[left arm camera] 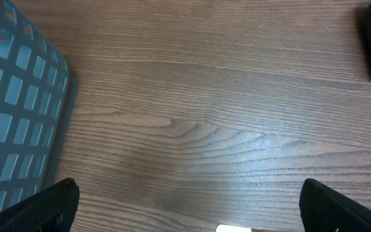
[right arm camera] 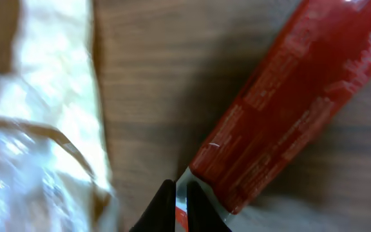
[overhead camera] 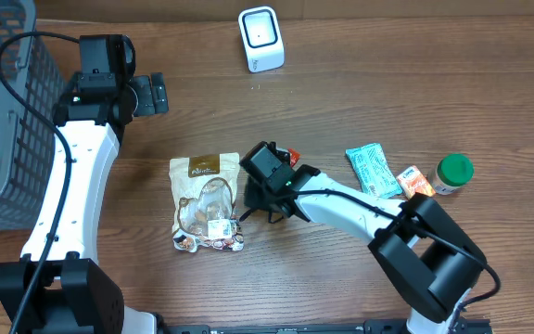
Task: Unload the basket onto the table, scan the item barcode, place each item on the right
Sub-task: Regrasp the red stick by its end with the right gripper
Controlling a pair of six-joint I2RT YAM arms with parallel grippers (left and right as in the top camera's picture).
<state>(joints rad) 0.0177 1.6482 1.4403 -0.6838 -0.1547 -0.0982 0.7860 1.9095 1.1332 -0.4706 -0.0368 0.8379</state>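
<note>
Right end effector (right arm camera: 179, 193) pinches the red packet (right arm camera: 288, 109) by its end seal, mid-counter; the packet's long axis trails far-right from the fingertips. Barcode scanner (overhead camera: 260, 39) is straight far. Left end effector (overhead camera: 151, 94) is spread wide and farther off.

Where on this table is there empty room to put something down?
Bare wood lies right of the scanner along the far edge, and between the scanner and the snack bag. It is crowded from that bag past the red packet to the green-lidded bottle.
</note>
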